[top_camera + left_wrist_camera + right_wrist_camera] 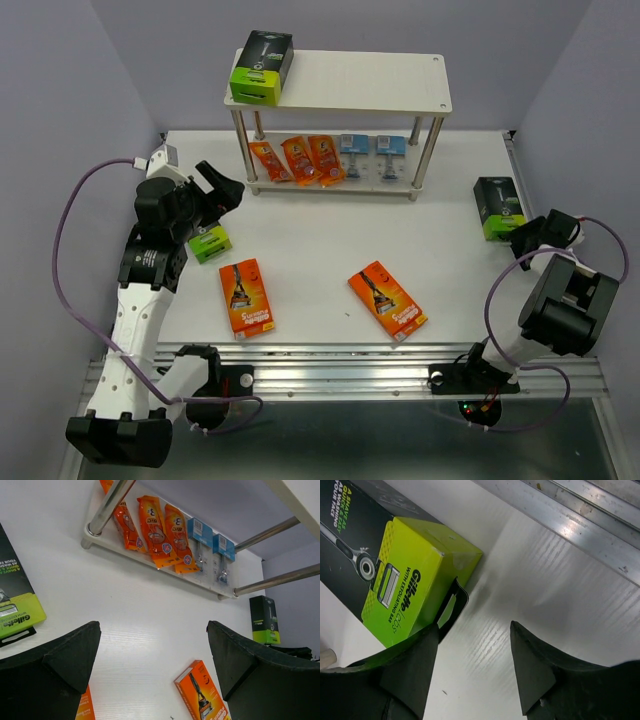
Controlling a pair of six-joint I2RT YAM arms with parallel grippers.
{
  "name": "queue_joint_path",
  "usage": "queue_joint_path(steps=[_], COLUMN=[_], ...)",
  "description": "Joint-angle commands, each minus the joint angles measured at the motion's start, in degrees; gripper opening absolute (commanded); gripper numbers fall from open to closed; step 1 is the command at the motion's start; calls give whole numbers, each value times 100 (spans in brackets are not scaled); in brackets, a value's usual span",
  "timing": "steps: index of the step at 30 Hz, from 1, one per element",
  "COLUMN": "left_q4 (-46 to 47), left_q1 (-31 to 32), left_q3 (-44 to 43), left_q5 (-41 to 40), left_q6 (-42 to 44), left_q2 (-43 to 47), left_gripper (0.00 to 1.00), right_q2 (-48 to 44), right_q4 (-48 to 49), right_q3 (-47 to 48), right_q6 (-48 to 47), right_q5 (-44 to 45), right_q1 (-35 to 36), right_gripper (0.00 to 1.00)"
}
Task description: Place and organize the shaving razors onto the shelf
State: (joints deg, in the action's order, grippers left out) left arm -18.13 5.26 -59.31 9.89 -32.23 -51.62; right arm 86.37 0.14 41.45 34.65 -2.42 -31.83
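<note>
Now the Gillette Labs box lies on the desk at the right, beside the right jaws, which stand apart, holding nothing. Left jaws gape empty too. It looks light and stiff; pinch its long sides.

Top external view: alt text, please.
A two-tier shelf at the back of a table holds a black-green box on top, three orange packets and two blister packs below. Two orange boxes lie mid-table. A second black-green box lies by the left end effector, a third box by the right end effector.
</note>
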Motion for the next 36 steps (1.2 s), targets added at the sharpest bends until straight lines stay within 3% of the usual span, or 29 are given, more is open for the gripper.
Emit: queue_joint_path(steps=[1,16,20,21,27,30,36], left_q4=[-129,-121,11,55,608,1152,2225], left_q1=[19,19,11,19,37,142,993], left_q3=[-310,-213,-38,7,875,1692,2968], left_q5=[-216,-286,-163,-50,364,619,401], left_q6=[147,76,-11,-55,-555,-1135,-2217], left_q2=[37,-24,11,55,573,986,1593], left_gripper=[99,99,99,99,99,99,99], right_q2=[82,495,478,399,-593,-1612,-3116], right_q4=[942,1778,2339,2515,2658,2167,1331], right_q3=[-102,-234,-488,-550,-1269,-1613,-2316], right_q6=[68,314,419,524,1113,1561,2606], right_q5=[-75,-233,-575,-732,-1138,-1121,-1718], right_q1=[-60,-60,-60,-60,-60,-60,423], right_gripper=[64,35,4,1,1,1,1])
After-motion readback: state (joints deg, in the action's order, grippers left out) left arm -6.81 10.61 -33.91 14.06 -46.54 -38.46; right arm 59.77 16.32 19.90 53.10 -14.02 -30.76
